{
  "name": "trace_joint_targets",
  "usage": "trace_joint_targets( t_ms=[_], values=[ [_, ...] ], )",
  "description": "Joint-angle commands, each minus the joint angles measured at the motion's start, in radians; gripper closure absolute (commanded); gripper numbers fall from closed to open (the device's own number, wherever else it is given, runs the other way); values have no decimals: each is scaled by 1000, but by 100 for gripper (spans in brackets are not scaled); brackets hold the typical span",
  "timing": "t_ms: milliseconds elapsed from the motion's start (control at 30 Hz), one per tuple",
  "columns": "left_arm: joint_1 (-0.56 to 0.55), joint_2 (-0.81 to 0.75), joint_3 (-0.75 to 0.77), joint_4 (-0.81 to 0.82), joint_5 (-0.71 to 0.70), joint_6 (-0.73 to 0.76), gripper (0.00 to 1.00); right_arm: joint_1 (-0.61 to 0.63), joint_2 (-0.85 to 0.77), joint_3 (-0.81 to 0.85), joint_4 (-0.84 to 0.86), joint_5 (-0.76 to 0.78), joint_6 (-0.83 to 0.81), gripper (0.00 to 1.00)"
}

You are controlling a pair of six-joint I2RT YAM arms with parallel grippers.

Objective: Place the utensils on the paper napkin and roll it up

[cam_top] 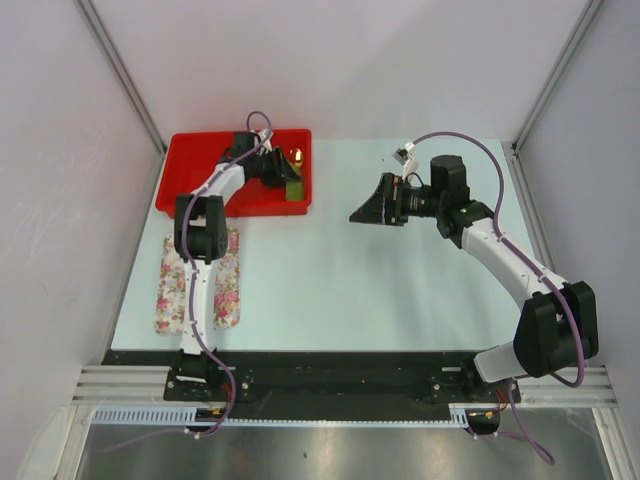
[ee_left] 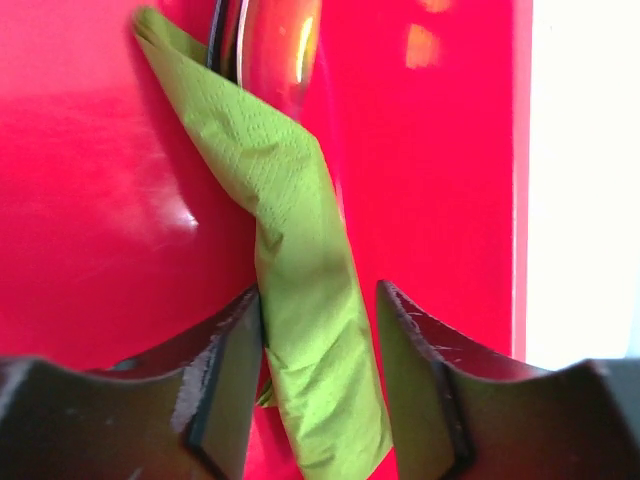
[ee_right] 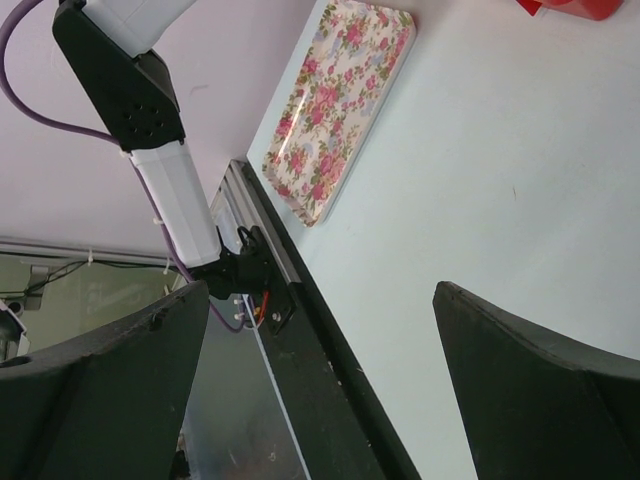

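Floral board [cam_top: 198,280] lower left. Red tray [cam_top: 185,165] upper left holds the rolled green paper napkin [ee_left: 300,300], shiny golden utensil [ee_left: 285,40] end at its top. Left gripper [ee_left: 320,300] jaws apart around the roll. Right gripper [ee_right: 320,288] center-right, jaws wide apart above table [cam_top: 330,290].

Setting: robotics lab test cell. Evidence: plain white enclosure panels [cam_top: 350,60] on aluminium struts [cam_top: 118,70]; pale table [cam_top: 340,280]; left arm [cam_top: 203,235] and right arm [cam_top: 505,260], purple-cabled, bolted to a metal base rail [cam_top: 130,385] at the near edge.
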Motion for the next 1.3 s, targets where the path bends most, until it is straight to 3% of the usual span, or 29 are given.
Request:
trace_joint_targets(
  t_ms=[0,300,400,467,500,733,833,933,1167,1267],
  values=[
    [-3,-63,37,-107,-182,90,45,-3,-7,11,40,-14,9,0],
    [-6,-148,41,-160,-322,160,34,-9,-22,44,-22,-13,-34,0],
    [-4,-207,46,-163,-374,194,20,-12,-30,65,-62,2,-74,0],
    [-3,-250,49,-175,-421,246,3,-15,-37,96,-94,22,-102,0],
    [0,-299,56,-186,-435,265,0,-23,-41,108,-127,28,-137,0],
    [7,-569,76,-392,-501,432,0,-114,-123,154,-261,84,-250,0],
    [7,-681,63,-510,-501,438,0,-154,-165,154,-321,120,-306,0],
    [7,-827,-21,-578,-533,462,0,-194,-200,150,-405,157,-364,0],
    [7,-1181,-539,-546,-412,489,0,-317,-270,46,-531,258,-477,0],
    [7,-1293,-706,-528,-400,466,0,-417,-310,-10,-583,231,-514,0]
  ],
)
